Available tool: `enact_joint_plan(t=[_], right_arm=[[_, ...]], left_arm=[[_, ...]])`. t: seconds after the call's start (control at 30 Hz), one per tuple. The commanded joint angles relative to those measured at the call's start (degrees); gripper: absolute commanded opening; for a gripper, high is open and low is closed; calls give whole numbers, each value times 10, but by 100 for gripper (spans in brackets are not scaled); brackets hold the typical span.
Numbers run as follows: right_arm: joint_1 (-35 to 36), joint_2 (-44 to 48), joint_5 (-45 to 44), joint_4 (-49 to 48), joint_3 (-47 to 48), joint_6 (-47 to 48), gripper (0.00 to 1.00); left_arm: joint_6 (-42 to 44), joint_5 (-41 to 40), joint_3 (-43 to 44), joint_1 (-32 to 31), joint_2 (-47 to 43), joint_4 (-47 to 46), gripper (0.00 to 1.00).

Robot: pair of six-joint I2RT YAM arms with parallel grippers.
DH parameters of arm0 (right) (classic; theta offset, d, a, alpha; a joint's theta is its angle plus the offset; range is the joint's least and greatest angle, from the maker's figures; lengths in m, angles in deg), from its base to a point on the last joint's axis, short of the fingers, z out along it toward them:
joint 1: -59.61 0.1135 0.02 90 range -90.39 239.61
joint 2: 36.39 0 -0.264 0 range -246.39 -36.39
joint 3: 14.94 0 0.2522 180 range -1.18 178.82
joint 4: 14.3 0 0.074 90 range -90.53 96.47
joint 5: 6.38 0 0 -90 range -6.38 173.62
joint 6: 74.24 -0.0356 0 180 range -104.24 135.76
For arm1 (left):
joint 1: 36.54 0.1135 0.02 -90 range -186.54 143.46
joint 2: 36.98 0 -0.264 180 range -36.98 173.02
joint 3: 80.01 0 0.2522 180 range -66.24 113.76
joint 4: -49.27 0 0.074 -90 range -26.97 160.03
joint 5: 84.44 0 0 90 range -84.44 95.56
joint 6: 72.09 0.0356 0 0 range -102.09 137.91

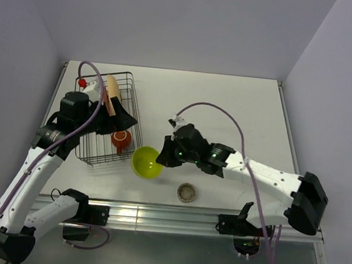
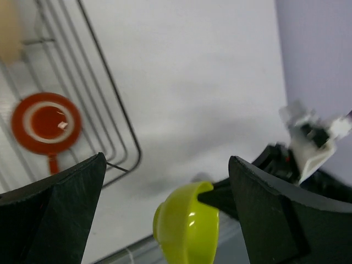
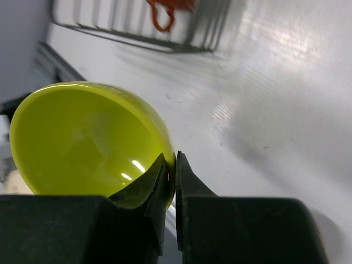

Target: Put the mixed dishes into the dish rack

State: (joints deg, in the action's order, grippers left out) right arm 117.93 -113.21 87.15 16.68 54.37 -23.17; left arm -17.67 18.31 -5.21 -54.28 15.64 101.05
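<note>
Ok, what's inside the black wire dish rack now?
A small red-orange mug at the near end and a yellow-orange plate on edge farther back. The left arm covers much of the black wire rack, so that part is hidden.

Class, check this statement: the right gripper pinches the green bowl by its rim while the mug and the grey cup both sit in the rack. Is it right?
Not quite. The top view shows the cup outside the rack, on the table; only the mug is inside.
</note>
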Motion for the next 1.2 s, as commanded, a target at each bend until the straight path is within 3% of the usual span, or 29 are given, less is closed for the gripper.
enact_joint_plan(t=[0.0,0.33,0.6,1.17], right_arm=[[-29,76,79,-83,-17,13,0],[-110,125,220,-169,-47,-18,0],[-113,116,243,-203,-57,-32,0],[-140,90,251,-184,-36,-10,0]], left_arm=[[-62,171,-69,-2,-25,-75,99],[-321,273,-252,-3,-168,-307,99],[-448,297,-294,-3,-191,-413,99],[-460,339,-290,-3,-203,-368,99]])
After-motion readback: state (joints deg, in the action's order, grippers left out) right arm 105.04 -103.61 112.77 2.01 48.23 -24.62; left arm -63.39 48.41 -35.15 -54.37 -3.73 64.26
